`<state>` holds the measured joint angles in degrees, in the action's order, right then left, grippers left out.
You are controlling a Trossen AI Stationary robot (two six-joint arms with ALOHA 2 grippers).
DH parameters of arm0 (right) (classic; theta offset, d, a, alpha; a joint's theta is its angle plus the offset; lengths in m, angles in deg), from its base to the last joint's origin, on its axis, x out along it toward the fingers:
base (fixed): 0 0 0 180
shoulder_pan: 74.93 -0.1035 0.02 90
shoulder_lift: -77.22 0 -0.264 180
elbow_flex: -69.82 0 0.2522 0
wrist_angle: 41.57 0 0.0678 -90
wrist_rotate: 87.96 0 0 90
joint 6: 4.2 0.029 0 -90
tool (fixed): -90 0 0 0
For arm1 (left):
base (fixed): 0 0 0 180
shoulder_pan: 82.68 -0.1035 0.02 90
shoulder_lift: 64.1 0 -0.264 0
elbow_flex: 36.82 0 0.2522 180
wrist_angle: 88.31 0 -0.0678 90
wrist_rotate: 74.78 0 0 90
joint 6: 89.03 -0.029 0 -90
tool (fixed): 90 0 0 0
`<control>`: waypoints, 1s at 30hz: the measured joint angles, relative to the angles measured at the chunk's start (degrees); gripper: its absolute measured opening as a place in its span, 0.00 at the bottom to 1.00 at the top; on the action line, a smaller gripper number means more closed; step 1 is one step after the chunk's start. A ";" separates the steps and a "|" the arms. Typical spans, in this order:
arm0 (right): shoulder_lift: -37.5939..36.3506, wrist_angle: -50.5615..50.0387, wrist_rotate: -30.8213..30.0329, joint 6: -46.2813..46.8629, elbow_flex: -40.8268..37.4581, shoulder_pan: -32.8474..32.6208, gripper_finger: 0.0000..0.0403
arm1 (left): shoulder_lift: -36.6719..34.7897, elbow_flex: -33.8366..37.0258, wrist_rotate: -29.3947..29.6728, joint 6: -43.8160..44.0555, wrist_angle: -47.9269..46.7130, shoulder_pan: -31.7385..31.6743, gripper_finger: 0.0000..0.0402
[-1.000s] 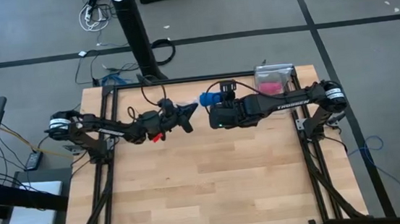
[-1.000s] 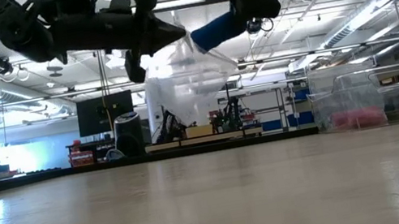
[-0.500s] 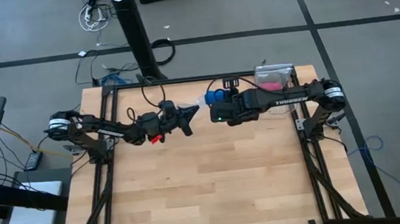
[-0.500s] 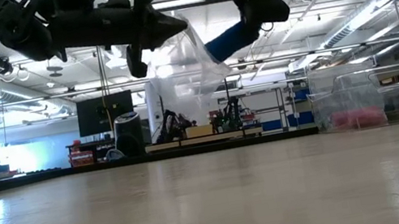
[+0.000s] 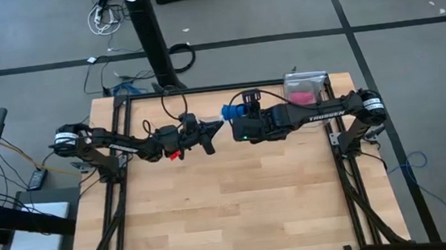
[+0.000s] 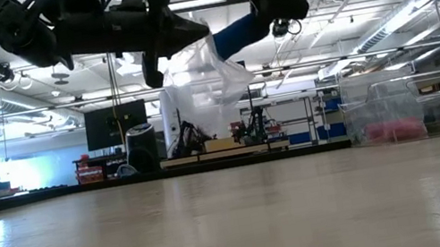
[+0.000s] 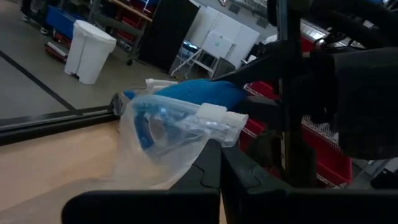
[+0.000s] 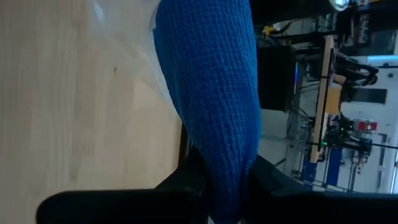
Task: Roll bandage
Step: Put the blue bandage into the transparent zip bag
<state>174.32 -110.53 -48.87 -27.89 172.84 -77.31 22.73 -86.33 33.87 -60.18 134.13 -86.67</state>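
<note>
The bandage [image 5: 229, 111] is a bright blue rolled cylinder of knit fabric, held high above the table's far middle by my right gripper [image 5: 236, 116], which is shut on it. Its free end pokes into the mouth of a clear plastic bag [image 7: 161, 137]. My left gripper [image 5: 209, 128] comes in level from the table's left and is shut on that bag. In the low view the bag [image 6: 207, 76] hangs below both grippers, well clear of the wood, with the bandage [image 6: 236, 34] slanting down toward it. My left gripper pinches the bag's upper edge by the white zip strip [image 7: 208, 127] between its two fingers, coming level from the table's left. The bag hangs slack below the fingers, lifted clear of the table. My right gripper pinches one end of the bandage roll [image 8: 217, 155] between its two fingers, coming from the table's right and slanting down. The fingers lie along the roll, which sticks out ahead of them, clear of the table, its far end [image 7: 186, 93] at the bag's mouth.
A clear box [image 5: 305, 87] with a pink roll stands at the table's far right corner, seen in the low view as a clear box [image 6: 402, 123] at right. Black frame rails [image 5: 119, 191] run along both sides of the wooden top.
My right gripper drew the bandage a little toward the table's right edge, pulling the bag's mouth out with it, then came back toward my left gripper. The bag hangs looser again. Both grippers have stayed shut.
</note>
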 joint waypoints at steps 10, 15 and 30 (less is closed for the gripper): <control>0.00 -5.03 1.24 1.54 0.00 0.02 0.11 | 0.00 -0.15 -2.05 -1.05 0.23 0.00 0.00; 0.00 -4.87 1.08 1.50 0.00 0.04 0.11 | 0.00 -0.15 -2.49 -1.23 0.51 0.00 0.00; 0.00 -2.87 0.18 2.75 0.00 -0.13 0.11 | 0.00 -0.15 -3.95 -1.61 1.05 0.00 0.00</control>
<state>174.32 -113.40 -48.69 -25.14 172.84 -77.43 22.73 -86.48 29.92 -61.79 135.18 -86.67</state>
